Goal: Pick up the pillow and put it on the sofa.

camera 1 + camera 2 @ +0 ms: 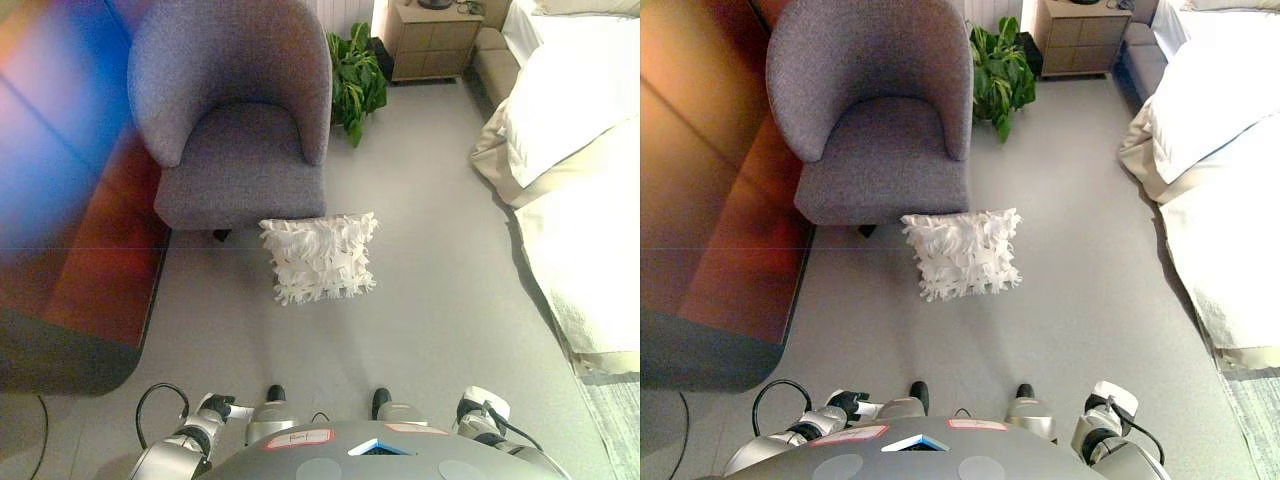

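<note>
white pillow (319, 257) on floor before grey armchair (237, 110), plant (357, 78) behind; hands' fingers unclear

Both eye views look steeply down from the robot's head onto the floor (440, 300) ahead, from standing height. They sit side by side, the right one shifted slightly. Both share the white pillow (319, 257) mid-frame, the grey sofa (880, 110) beyond it, the plant (1000, 72) and the bed (575, 150) at right.
</note>
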Robot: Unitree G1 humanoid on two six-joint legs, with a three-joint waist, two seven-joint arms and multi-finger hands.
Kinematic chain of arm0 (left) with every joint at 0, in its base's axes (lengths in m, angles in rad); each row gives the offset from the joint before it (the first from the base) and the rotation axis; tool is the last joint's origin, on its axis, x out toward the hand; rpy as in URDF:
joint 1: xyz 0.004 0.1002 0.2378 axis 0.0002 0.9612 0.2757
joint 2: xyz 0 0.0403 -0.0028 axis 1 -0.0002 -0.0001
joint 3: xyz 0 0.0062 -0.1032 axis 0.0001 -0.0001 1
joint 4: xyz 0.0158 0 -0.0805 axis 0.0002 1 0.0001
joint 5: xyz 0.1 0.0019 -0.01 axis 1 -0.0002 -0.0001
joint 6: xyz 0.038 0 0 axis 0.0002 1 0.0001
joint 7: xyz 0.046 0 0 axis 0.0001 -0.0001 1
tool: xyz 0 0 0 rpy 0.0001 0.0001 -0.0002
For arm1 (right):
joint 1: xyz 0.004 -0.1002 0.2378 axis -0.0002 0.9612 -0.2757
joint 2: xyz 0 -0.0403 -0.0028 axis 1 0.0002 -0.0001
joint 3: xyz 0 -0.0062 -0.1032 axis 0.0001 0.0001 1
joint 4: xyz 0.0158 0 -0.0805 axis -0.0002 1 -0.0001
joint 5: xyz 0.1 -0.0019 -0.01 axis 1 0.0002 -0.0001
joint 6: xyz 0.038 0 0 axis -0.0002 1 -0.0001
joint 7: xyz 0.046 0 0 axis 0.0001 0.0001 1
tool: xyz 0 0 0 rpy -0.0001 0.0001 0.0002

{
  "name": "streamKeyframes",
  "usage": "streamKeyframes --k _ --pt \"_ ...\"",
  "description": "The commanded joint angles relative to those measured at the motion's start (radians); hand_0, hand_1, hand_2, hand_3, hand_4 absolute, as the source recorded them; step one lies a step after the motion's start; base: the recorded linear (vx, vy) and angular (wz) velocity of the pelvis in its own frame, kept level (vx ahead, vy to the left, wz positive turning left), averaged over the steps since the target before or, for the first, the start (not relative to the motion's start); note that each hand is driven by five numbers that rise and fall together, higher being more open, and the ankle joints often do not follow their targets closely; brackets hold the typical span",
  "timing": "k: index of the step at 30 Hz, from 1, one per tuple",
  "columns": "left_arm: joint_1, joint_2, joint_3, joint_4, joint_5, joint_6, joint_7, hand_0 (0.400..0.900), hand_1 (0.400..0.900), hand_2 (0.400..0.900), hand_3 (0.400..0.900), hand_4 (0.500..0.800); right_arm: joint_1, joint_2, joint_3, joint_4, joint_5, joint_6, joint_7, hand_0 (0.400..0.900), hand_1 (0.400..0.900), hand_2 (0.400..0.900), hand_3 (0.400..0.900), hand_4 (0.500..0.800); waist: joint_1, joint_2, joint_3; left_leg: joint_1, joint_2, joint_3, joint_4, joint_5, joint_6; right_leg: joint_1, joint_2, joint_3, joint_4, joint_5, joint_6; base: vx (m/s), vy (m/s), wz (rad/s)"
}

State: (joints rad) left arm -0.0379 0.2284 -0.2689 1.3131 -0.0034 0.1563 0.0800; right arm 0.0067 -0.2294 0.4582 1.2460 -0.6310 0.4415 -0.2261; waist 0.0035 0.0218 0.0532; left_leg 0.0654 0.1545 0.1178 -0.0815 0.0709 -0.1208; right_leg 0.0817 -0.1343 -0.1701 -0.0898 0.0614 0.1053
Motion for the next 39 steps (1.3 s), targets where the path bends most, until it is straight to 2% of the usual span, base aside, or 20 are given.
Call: streamKeyframes --k 1,6,19,27,30,33,35,37,39 --pt "-0.077 -0.008 0.003 0.044 -0.023 -0.003 -0.010 0.900 0.900 0.900 0.900 0.800 -0.096 -0.005 0.013 0.058 0.014 0.012 -0.018 0.900 0.900 0.900 0.900 0.800 -0.005 -0.041 0.036 0.026 -0.017 0.016 -0.006 -0.043 0.062 0.011 -0.038 -0.014 0.002 0.009 0.019 0.00 0.000 0.00" --pt "-0.077 -0.013 -0.007 0.047 -0.021 0.006 -0.046 0.900 0.900 0.900 0.900 0.800 -0.098 -0.005 0.014 0.057 0.020 0.006 -0.014 0.900 0.900 0.900 0.900 0.800 -0.006 -0.039 0.036 0.027 -0.017 0.016 -0.006 -0.044 0.062 0.011 -0.039 -0.015 0.002 0.008 0.019 0.00 0.000 0.00" --pt "-0.079 -0.014 -0.006 0.048 -0.023 0.002 -0.036 0.900 0.900 0.900 0.900 0.800 -0.103 -0.007 0.014 0.055 0.029 -0.009 0.018 0.900 0.900 0.900 0.900 0.800 -0.006 -0.040 0.046 0.026 -0.011 0.018 -0.006 -0.039 0.060 0.010 -0.036 -0.014 0.004 0.008 0.016 0.00 0.000 0.00" --pt "-0.075 -0.011 -0.008 0.045 -0.008 -0.017 -0.031 0.900 0.900 0.900 0.900 0.800 -0.103 -0.006 0.021 0.048 0.044 -0.006 0.023 0.900 0.900 0.900 0.900 0.800 -0.002 -0.041 0.054 0.026 -0.007 0.012 -0.006 -0.038 0.061 0.010 -0.030 -0.017 0.012 0.000 0.011 0.01 -0.027 -0.03" --pt "-0.086 -0.002 -0.010 0.039 -0.018 -0.021 -0.022 0.900 0.900 0.900 0.900 0.800 -0.108 -0.005 0.017 0.038 0.100 0.006 0.015 0.900 0.900 0.900 0.900 0.800 -0.009 -0.042 0.064 0.020 0.014 0.014 -0.006 -0.027 0.060 -0.009 -0.010 -0.005 0.048 -0.026 -0.003 0.00 -0.126 0.01" --pt "-0.104 0.003 -0.010 0.025 -0.057 -0.019 -0.008 0.900 0.900 0.900 0.900 0.800 -0.111 -0.012 0.013 0.025 0.144 0.014 0.023 0.900 0.900 0.900 0.900 0.800 -0.021 -0.050 0.086 0.007 0.045 0.010 0.031 -0.012 0.053 -0.042 0.023 0.027 0.092 -0.047 -0.031 -0.01 -0.180 0.10" --pt "-0.112 0.003 0.005 0.012 -0.097 -0.018 0.009 0.900 0.900 0.900 0.900 0.800 -0.117 -0.020 0.012 0.020 0.162 0.018 0.035 0.900 0.900 0.900 0.900 0.800 -0.029 -0.073 0.113 -0.038 0.065 0.003 0.189 -0.018 0.053 -0.060 0.040 0.051 0.117 -0.046 -0.061 0.00 -0.225 0.06" --pt "-0.107 0.008 0.036 0.002 -0.127 -0.034 0.020 0.900 0.900 0.900 0.900 0.800 -0.115 -0.036 0.011 0.016 0.166 0.013 0.046 0.900 0.900 0.900 0.900 0.800 -0.023 -0.091 0.158 -0.151 0.074 -0.039 0.444 0.035 0.062 -0.056 0.067 0.084 0.137 -0.044 -0.097 0.07 -0.274 -0.18" --pt "-0.096 0.017 0.063 -0.004 -0.142 -0.043 0.008 0.900 0.900 0.900 0.900 0.800 -0.108 -0.052 0.012 0.008 0.169 0.020 0.059 0.900 0.900 0.900 0.900 0.800 -0.002 -0.091 0.186 -0.254 0.059 -0.048 0.502 0.095 0.054 -0.037 0.087 0.099 0.141 -0.048 -0.107 0.20 -0.164 -0.49"
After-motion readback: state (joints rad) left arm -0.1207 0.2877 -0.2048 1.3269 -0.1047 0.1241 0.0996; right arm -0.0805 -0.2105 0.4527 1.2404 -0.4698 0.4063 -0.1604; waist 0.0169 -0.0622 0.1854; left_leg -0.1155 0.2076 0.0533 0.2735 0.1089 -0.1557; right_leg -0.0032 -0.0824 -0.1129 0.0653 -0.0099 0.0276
